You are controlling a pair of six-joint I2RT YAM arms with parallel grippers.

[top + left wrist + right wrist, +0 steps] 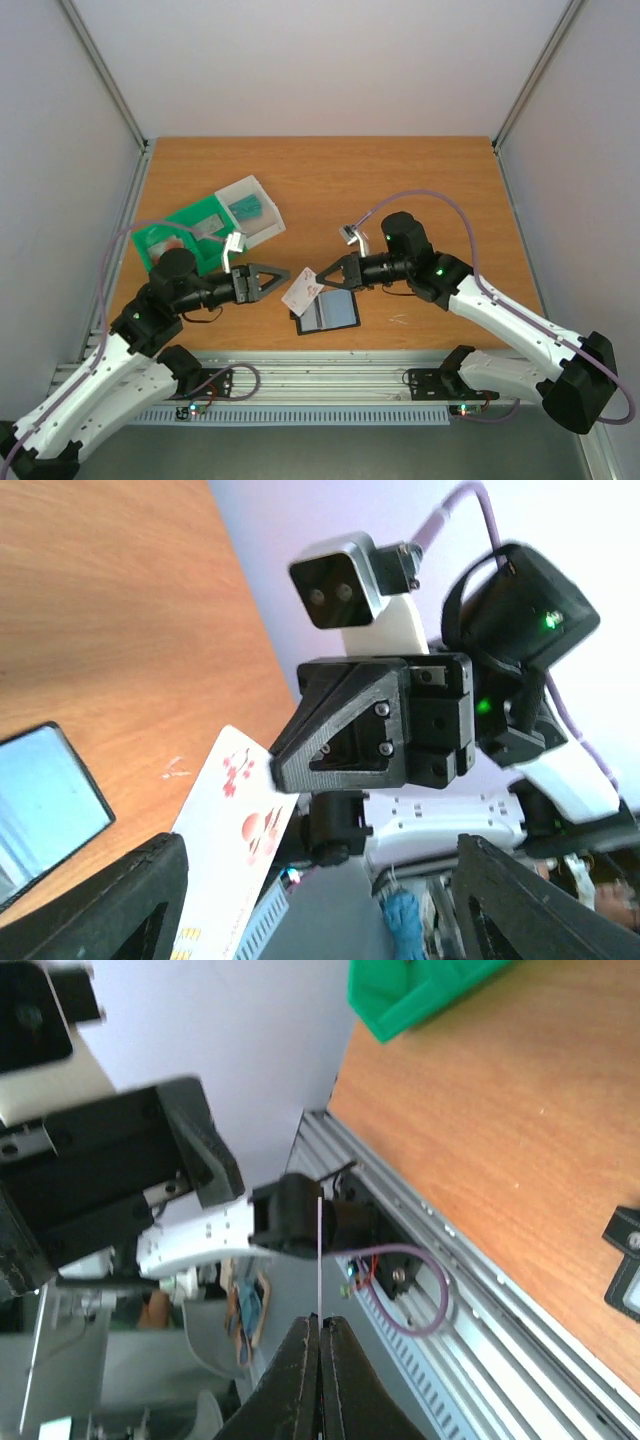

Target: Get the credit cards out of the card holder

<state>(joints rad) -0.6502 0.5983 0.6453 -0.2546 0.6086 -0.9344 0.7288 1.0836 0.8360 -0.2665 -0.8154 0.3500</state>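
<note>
The right end effector (320,282) is clenched on a white card (299,292) printed with red blossoms. It pinches the card by one edge and holds it up off the tabletop (400,180), tilted. From the right wrist the card shows edge-on, as a thin pale line rising out of the closed fingertips (305,1345).

The left end effector (284,273) faces it from the other side, released. Its two fingers (150,900) stand wide apart, with the card's lower end hanging between them, nearer the left one (whether it brushes that finger I cannot tell).

The card holder (330,312) lies open and flat on the tabletop just below both end effectors, greyish-blue inside facing up, apart from the lifted card.

Farther back on the left sits a green-and-white tray (160,235). A teal card (247,208) lies in its white compartment and something reddish, too small to make out, in the green one.
</note>
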